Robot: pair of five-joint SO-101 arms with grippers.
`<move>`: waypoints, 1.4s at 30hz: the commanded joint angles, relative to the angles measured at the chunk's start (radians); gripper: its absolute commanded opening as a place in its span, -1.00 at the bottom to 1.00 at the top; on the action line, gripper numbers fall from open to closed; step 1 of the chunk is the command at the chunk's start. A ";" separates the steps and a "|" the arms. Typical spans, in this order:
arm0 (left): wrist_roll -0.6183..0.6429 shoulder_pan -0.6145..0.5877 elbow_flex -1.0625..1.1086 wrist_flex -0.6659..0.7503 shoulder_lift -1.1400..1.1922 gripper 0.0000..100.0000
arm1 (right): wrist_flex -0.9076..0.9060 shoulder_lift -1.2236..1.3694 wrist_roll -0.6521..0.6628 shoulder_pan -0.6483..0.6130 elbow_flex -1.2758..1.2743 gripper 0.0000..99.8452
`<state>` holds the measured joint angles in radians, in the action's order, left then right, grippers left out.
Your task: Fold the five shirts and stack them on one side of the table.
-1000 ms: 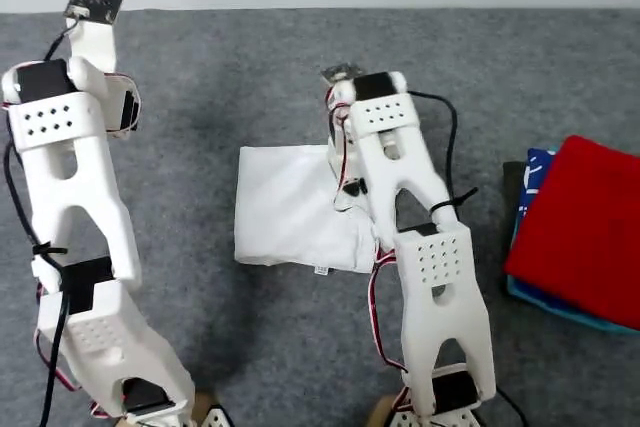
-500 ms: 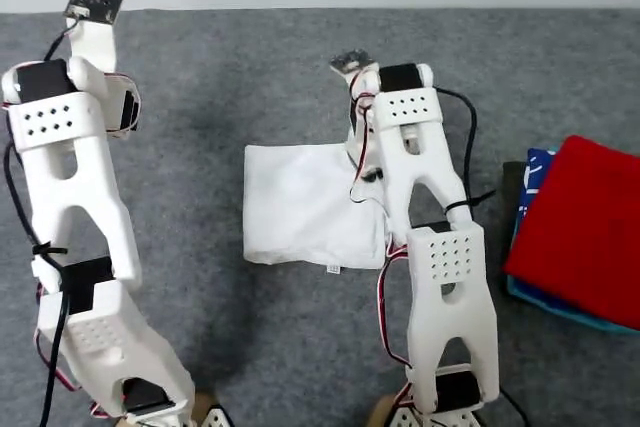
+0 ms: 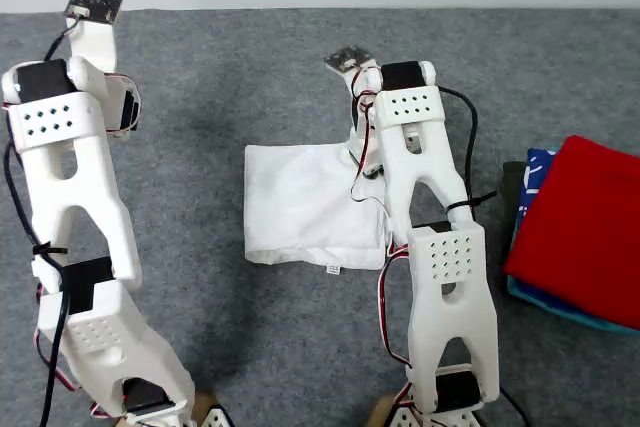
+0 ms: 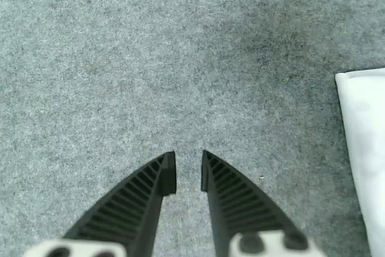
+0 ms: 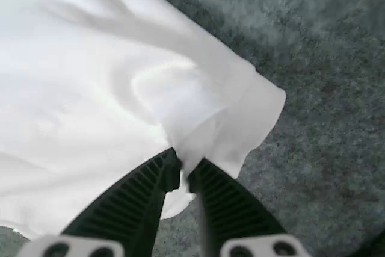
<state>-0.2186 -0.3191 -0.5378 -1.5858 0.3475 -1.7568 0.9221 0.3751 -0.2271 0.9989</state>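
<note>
Right gripper [image 5: 184, 167] pinches a bunched edge of the folded white shirt [image 3: 300, 212], which lies on the table [image 3: 200, 77] well apart from the stack [image 3: 585, 227]. Bringing it there probably wants a slow, low drag so the folds hold. Left gripper [image 4: 187, 167], slightly parted and empty, hangs farther from the stack.

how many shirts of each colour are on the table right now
white shirt: 1
red shirt: 1
blue shirt: 1, under the red one
teal shirt: 1, under the blue one
dark shirt: 1, only an edge shows by the stack
total: 5 that can be told apart; the stack may hide more
</note>
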 commanded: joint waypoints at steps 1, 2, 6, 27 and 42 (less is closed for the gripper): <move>-0.011 0.003 -0.008 -0.025 -0.068 -0.85 | -0.042 -0.117 -0.044 0.019 0.052 -0.68; -0.011 0.002 -0.008 -0.037 -0.068 -0.85 | -0.042 -0.137 -0.069 0.019 0.049 -0.62; -0.009 -0.015 -0.007 -0.104 -0.095 -0.85 | -0.042 -0.216 -0.140 0.012 0.009 -0.53; -0.140 -0.307 0.249 -0.167 -0.511 -0.85 | 0.036 -0.219 -0.554 -0.143 -0.391 -0.14; -0.158 -0.419 0.280 -0.167 -0.588 -0.85 | 0.113 -0.036 -0.483 -0.151 -0.390 -0.98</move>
<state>-0.3675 -0.7227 -0.2539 -1.7346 -0.2048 -1.6571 0.8654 -0.1634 -0.3897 0.6183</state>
